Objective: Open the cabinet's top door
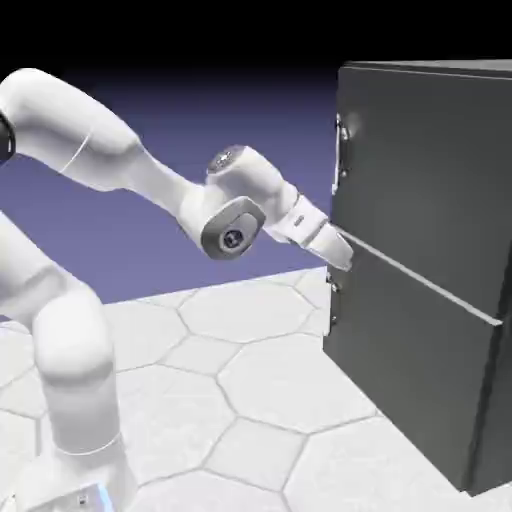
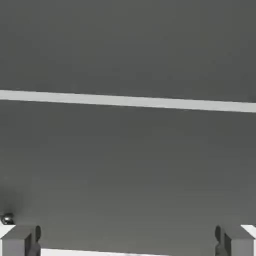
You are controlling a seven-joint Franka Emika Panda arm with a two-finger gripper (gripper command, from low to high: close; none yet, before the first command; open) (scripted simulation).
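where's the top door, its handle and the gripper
top door (image 1: 430, 160): exterior view, middle of the upper panel
handle (image 1: 341, 150): exterior view, silver bar at the door's left edge
gripper (image 1: 342, 256): exterior view, at the fingertips, near the seam

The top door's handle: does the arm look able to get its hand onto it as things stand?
Probably yes. The hand is open beside the seam, below the handle of the top door, and nothing lies between them.

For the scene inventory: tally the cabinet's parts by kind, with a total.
Cabinet body: 1
Door panels: 2, the top door and the lower door
Handles in the exterior view: 2, upper handle, lower handle
Total: 5
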